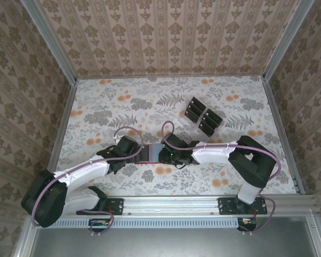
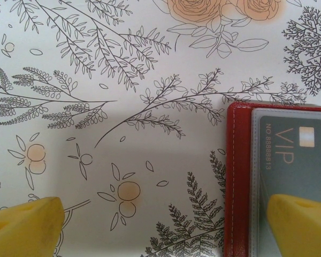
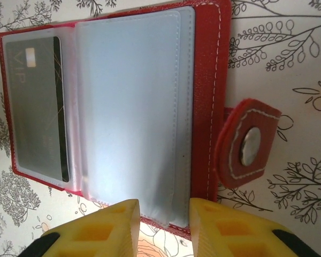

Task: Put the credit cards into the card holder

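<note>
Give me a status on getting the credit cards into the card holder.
Done: one VIP card sits in a clear sleeve of the opened red card holder. In hand: the right tool is at the sleeves' near edge; the left tool is open, one finger over the holder. Left: several dark cards wait farther back on the table.

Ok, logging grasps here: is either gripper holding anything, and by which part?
The right gripper straddles the card holder's edge at the clear sleeves; a firm pinch cannot be told. The left gripper is open, holding nothing.
</note>
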You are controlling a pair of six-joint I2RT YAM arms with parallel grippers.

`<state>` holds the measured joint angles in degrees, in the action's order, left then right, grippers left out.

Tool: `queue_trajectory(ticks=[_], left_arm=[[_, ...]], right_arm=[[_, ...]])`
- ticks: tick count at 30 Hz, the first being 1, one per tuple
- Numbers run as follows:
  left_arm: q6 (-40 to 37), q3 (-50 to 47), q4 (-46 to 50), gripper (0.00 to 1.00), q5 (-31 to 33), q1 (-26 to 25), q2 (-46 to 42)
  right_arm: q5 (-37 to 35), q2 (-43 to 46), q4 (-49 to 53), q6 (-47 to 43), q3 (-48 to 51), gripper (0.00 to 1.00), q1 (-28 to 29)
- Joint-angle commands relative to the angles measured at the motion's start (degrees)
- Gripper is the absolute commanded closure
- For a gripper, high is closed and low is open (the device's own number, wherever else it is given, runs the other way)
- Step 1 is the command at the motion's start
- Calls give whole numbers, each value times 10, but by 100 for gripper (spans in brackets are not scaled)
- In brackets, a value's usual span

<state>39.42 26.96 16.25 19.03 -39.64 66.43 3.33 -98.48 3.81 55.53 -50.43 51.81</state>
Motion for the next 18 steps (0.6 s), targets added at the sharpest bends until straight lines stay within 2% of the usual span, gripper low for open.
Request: queue_trajectory(ticks=[1,7,18], left_arm=[[1,-4,-2,0,-7,5,5],[3,-6,-4,0,-8,5,5],[5,-7,-5,0,-10,4,4]], right_arm=[[4,-9,-7,2,-18,70,4],[6,-10,-5,-2,-23,75,4],[-5,20,-1,7,-12,71,12]])
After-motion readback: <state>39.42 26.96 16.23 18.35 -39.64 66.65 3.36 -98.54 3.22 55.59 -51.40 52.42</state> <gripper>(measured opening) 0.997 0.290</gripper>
